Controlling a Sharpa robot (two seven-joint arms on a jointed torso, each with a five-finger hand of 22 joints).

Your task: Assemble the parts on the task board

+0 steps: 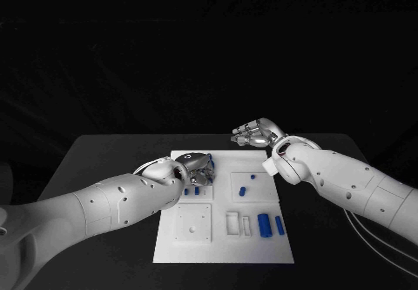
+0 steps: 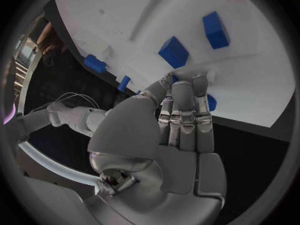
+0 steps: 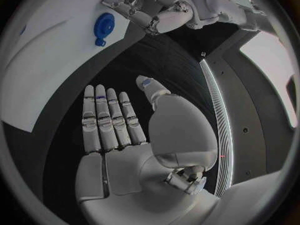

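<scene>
Left robot hand (image 1: pixel 197 167) sits low over the far left part of the white board (image 1: pixel 225 251), fingertips (image 2: pixel 199 81) down on its surface, a blue piece held. Right robot hand (image 1: pixel 256 133) hovers past the board's far right corner, fingers partly open, empty. Blue pieces (image 1: pixel 272 225) lie on the board, which rests on the bench (image 1: pixel 104 157).

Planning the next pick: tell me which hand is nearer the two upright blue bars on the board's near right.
Left. The left hand is over the board's upper left; the right hand hovers beyond the far edge, farther from the blue bars.
</scene>
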